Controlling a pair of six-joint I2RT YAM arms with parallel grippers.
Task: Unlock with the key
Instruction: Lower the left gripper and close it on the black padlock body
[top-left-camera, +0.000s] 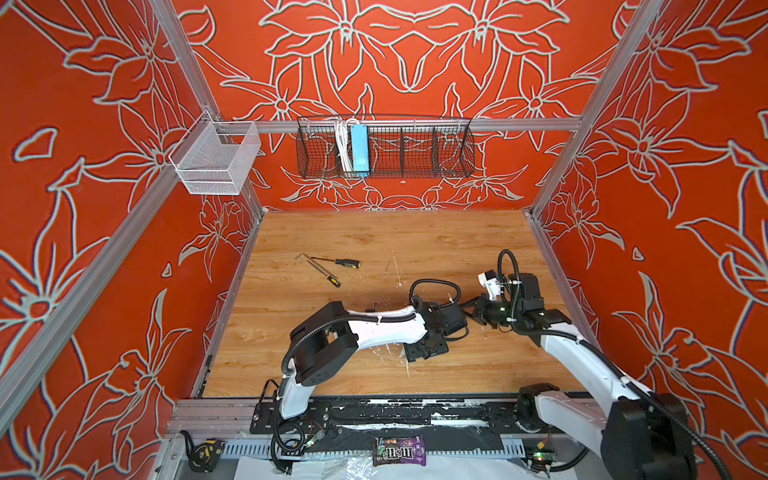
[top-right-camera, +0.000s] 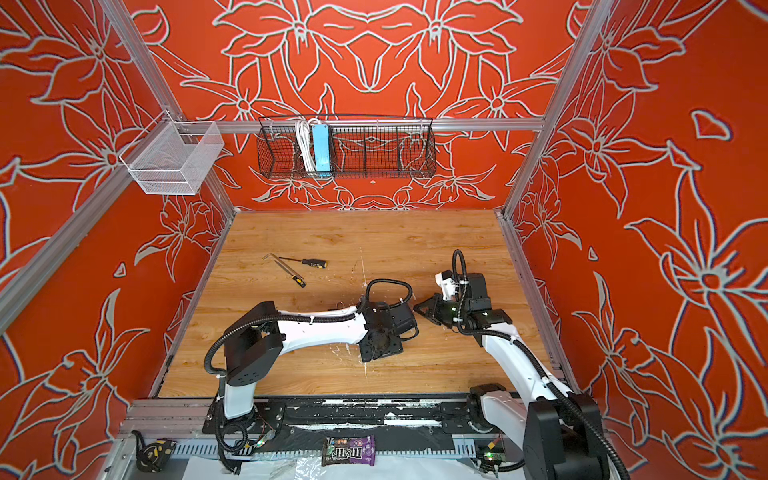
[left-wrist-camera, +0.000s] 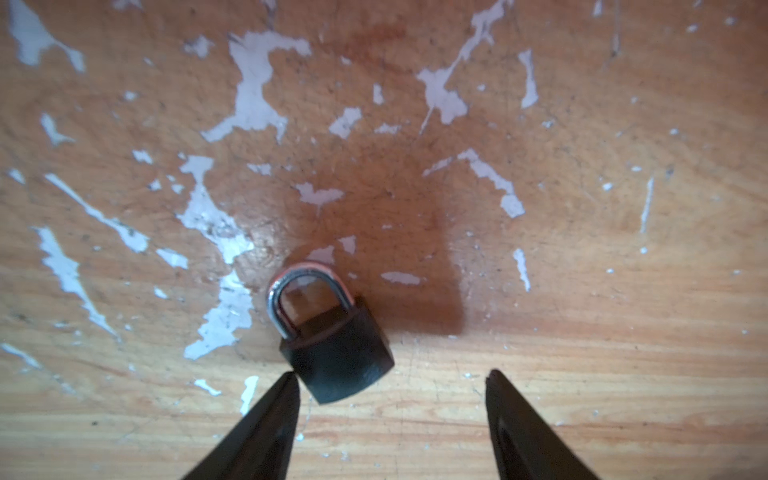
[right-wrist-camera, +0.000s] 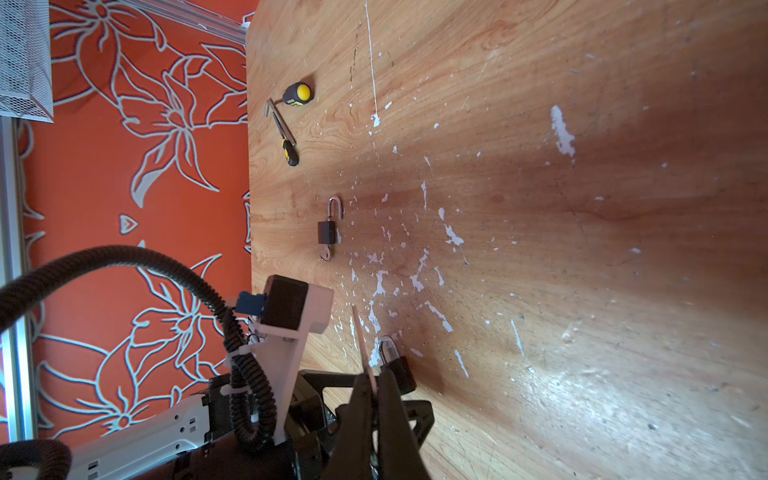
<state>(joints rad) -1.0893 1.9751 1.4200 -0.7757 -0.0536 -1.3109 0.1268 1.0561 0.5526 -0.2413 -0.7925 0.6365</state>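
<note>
**A:** Top views: where is the padlock (left-wrist-camera: 336, 349) lying?
**B:** Hidden at lower centre of the desk (top-left-camera: 374, 241). The left arm (top-left-camera: 386, 328) is covering it, and the right tool (top-left-camera: 464, 303) is pointing in from the right.
**A:** Left wrist view?
**B:** The padlock, shackle seated, is lying between the wide-standing jaws of the left tool (left-wrist-camera: 390, 380). They are not yet lined up squarely with its body.
**A:** Right wrist view?
**B:** Only here is the key (right-wrist-camera: 362, 340) showing. The right tool is pinching it tight, just beside the padlock.
</note>
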